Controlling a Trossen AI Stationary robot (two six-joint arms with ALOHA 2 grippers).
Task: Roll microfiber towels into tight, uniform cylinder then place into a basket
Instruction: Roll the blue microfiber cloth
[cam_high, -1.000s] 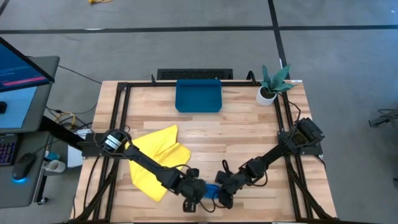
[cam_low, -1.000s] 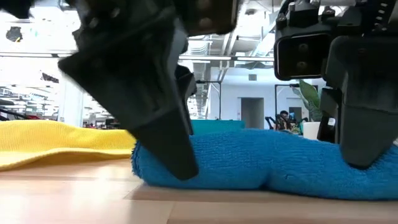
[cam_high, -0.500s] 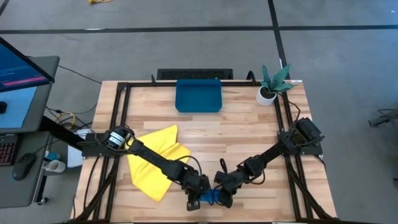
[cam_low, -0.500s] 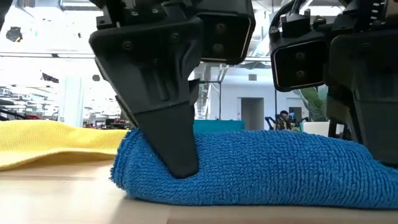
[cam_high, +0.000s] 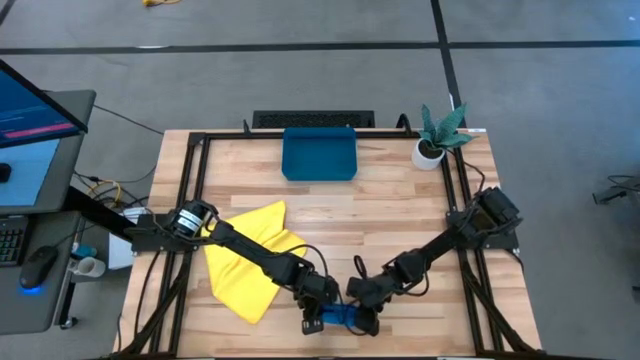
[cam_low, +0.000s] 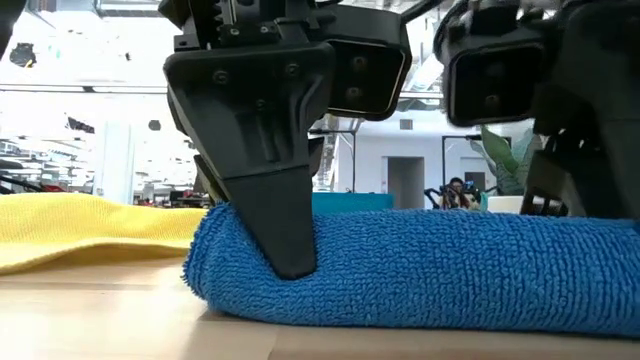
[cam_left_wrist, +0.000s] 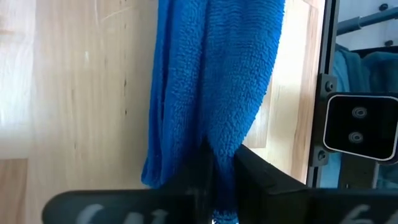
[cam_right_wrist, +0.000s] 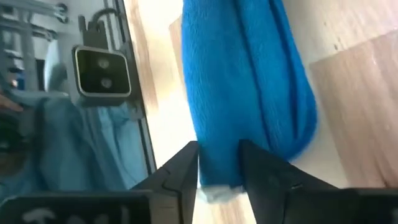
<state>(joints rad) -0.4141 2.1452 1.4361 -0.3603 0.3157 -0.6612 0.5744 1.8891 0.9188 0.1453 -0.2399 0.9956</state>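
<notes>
my left gripper (cam_high: 312, 322) has just pinched the blue towel (cam_high: 340, 316) roll's end, while my right gripper (cam_high: 366, 322) is spreading off it; basket (cam_high: 319, 153) transfer looks next.

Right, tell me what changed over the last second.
The left gripper closed onto the near end of the blue towel, pinching it. The right gripper slid along the roll toward its other end, its fingers now apart around the cloth. The yellow towel, basket and plant stayed put.
</notes>
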